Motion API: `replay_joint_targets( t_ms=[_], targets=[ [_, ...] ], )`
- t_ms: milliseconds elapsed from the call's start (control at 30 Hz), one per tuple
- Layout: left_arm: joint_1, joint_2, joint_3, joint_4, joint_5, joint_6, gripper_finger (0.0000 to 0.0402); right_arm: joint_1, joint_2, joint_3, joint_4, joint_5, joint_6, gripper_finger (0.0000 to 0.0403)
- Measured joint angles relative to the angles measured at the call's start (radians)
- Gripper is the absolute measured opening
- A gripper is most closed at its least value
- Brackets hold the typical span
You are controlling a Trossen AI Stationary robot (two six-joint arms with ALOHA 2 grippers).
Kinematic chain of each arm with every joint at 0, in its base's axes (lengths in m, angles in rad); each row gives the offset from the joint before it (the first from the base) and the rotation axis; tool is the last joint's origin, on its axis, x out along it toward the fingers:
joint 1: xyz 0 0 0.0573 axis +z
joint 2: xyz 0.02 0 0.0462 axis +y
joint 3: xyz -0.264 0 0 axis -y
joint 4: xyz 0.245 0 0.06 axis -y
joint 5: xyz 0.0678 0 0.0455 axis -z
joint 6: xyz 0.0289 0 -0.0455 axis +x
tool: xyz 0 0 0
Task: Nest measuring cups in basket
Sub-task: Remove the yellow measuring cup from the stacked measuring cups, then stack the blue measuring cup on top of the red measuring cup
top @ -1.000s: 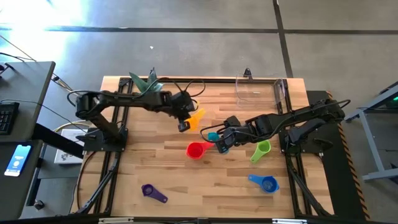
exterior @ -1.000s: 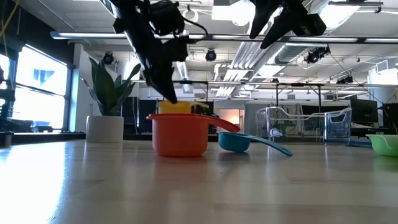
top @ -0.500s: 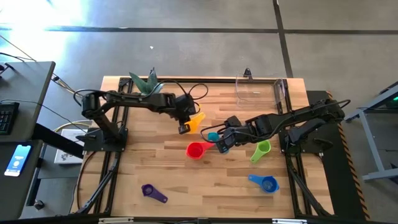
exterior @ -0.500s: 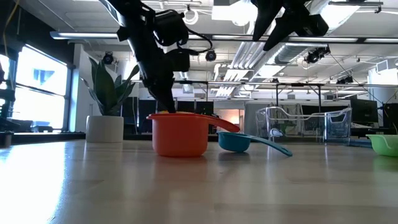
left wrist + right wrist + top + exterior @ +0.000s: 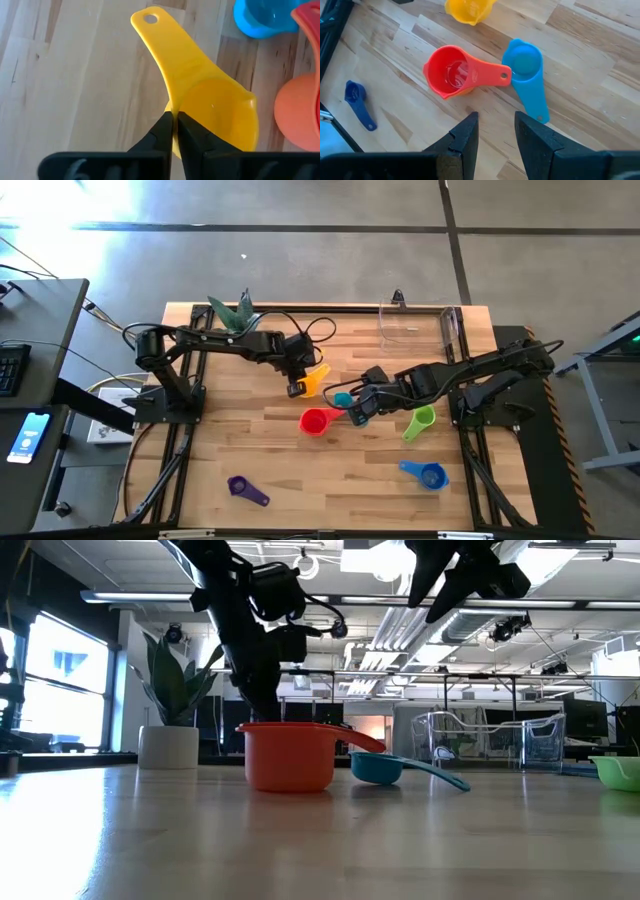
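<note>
L hand (image 5: pixel 174 131) is pinched on the yellow cup's (image 5: pixel 315 373) rim, nearly closed, at the worktop's (image 5: pixel 300 480) centre toward 11 o'clock. R hand (image 5: pixel 495 132) hovers half open, empty, over the red cup (image 5: pixel 318 421) and teal cup (image 5: pixel 343 399). Basket (image 5: pixel 418 325) sits at 1 o'clock, no cups in it. Cups look light, stiff, slick plastic; prob. best taken by rim wall or flat handle, since a thin edge may slip.

The left pincer (image 5: pixel 296 387) is lowering the yellow measuring cup (image 5: pixel 315 374) behind the red cup (image 5: pixel 290 754).
</note>
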Motion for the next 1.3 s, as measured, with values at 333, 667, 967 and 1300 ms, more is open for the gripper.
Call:
replay_joint_targets(
  t_ms=[333,667,967,1300],
  targets=[
    [0.0,0.0,0.0,0.0,0.0,-0.004,0.0044,0.0,0.0,0.0,-0.005,0.0,0.0,0.0119],
    [0.001,-0.113,0.0,-0.02,0.022,-0.034,0.0051,0.076,0.0,0.0,-0.081,-0.003,0.164,0.0119],
    [-0.037,-0.324,0.0,-0.026,0.027,-0.146,0.0049,0.229,0.0,0.0,-0.136,-0.028,0.531,0.0119],
    [-0.114,-0.468,0.0,-0.025,0.027,-0.178,0.0049,0.417,0.045,0.0,-0.159,-0.116,0.915,0.0119]
  ],
)
